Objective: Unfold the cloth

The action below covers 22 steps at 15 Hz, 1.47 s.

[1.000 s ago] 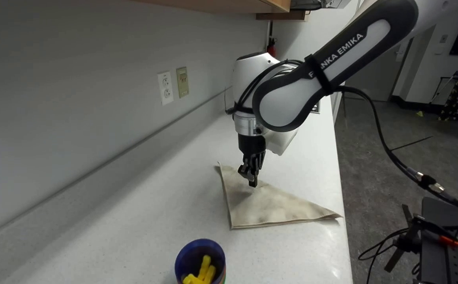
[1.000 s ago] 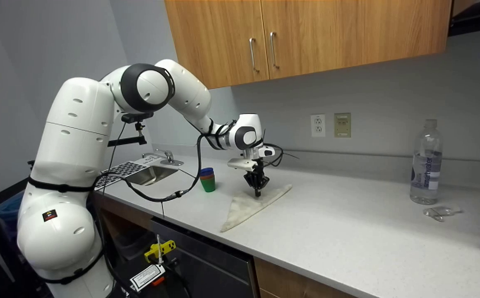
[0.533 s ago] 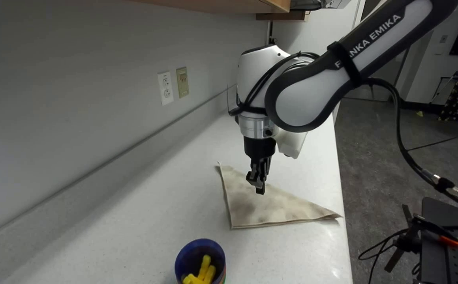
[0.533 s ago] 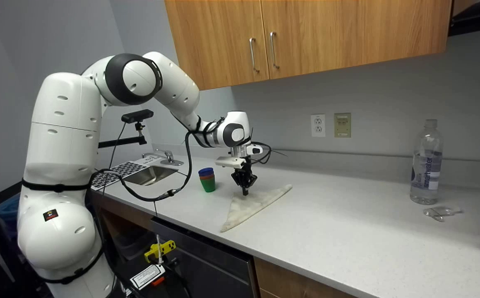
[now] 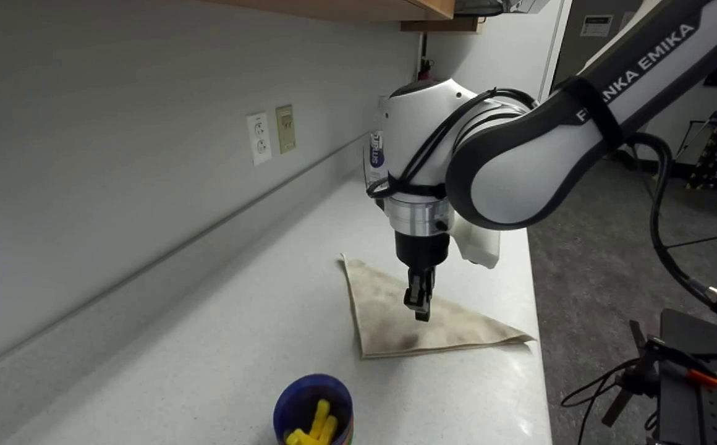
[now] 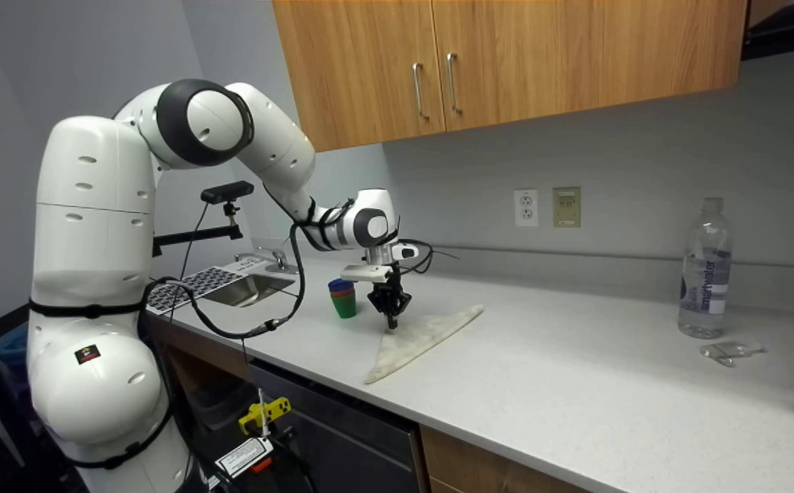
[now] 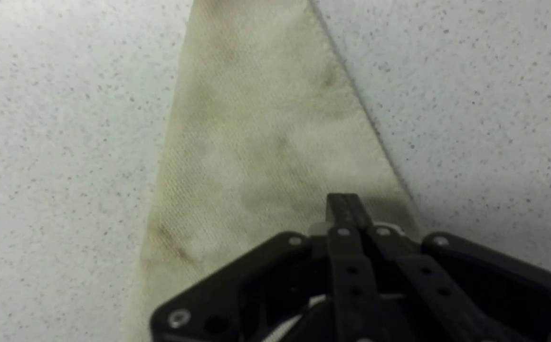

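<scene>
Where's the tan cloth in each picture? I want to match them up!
In an exterior view: the cloth is below the middle, a bit to the right.
In an exterior view: the cloth is below the middle, close to the centre.
In the wrist view: the cloth runs from top to bottom, partly hidden by the hand.
Shared landmark: the black hand shows in all three.

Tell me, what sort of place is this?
Most likely a kitchen or kitchenette: an exterior view shows a sink with a faucet, and wooden cabinets on the wall above a long counter. Whether it belongs to a home, office or lab, I cannot tell.
</scene>
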Each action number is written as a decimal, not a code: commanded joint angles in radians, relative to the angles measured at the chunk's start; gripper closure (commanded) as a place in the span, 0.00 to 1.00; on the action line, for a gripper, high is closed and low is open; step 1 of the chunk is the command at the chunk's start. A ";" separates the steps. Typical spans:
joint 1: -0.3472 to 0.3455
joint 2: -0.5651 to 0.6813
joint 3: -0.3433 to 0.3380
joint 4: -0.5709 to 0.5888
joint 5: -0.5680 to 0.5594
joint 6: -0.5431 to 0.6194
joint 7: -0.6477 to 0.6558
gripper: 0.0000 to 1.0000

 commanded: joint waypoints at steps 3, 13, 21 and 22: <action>0.023 -0.077 0.001 -0.061 -0.075 0.025 0.013 0.50; 0.066 -0.003 0.000 0.007 -0.125 0.096 0.094 0.00; 0.069 0.017 -0.013 -0.020 -0.122 0.075 0.108 0.00; 0.070 0.016 -0.014 -0.026 -0.122 0.069 0.109 0.00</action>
